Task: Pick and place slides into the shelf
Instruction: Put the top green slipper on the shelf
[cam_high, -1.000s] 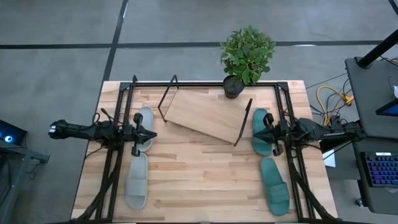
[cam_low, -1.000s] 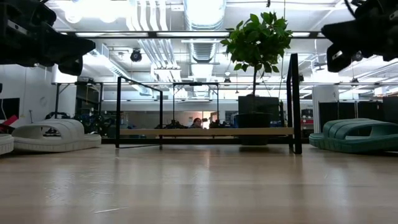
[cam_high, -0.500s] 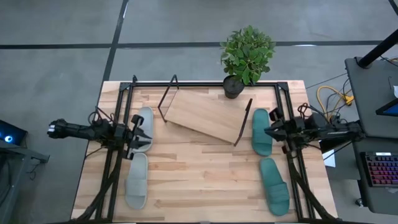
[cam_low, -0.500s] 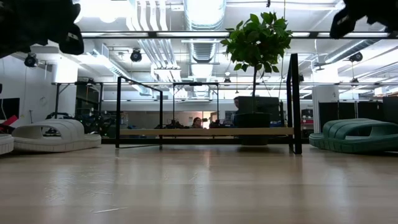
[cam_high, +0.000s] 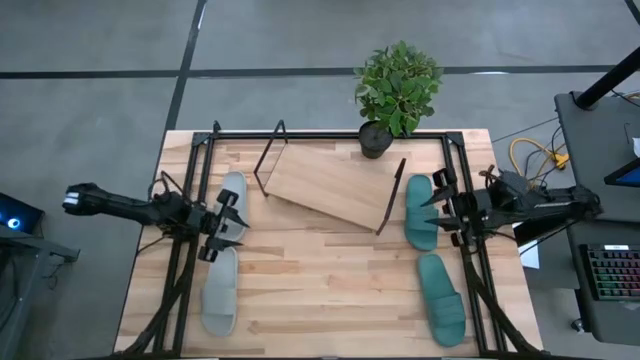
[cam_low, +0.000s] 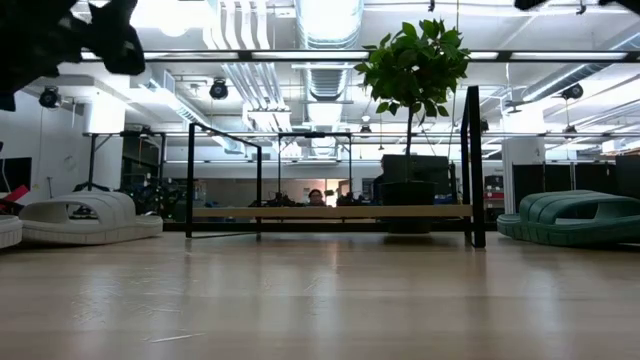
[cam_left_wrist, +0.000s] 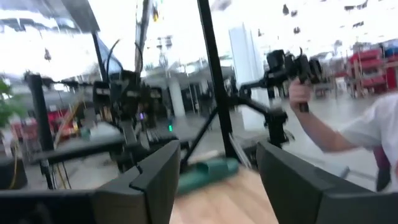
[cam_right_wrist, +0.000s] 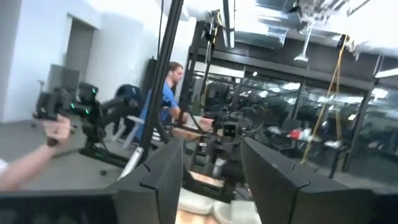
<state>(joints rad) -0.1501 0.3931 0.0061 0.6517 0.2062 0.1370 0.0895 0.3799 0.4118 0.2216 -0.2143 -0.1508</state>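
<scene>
Two light grey slides lie soles down at the table's left, one farther back (cam_high: 231, 198) and one nearer (cam_high: 219, 296). Two teal slides lie at the right, one farther back (cam_high: 419, 213) and one nearer (cam_high: 442, 300). The shelf (cam_high: 330, 188), a slanted wooden board in black end frames, stands at the far middle. My left gripper (cam_high: 225, 225) hovers open, high above the two grey slides. My right gripper (cam_high: 432, 210) hovers open above the farther teal slide. Both sets of fingers point level across the table with nothing between them (cam_left_wrist: 217, 168) (cam_right_wrist: 211, 177).
A potted plant (cam_high: 396, 92) stands at the far edge behind the shelf. Black frame rails (cam_high: 195, 180) (cam_high: 462, 170) run along both sides of the table. Bare wood (cam_high: 330, 280) lies in front of the shelf. A person's hand holding a controller (cam_left_wrist: 298, 87) shows beyond the table.
Both grippers have opened and risen, leaving the low view almost wholly at its top. The slides and the shelf have stayed where they were.
</scene>
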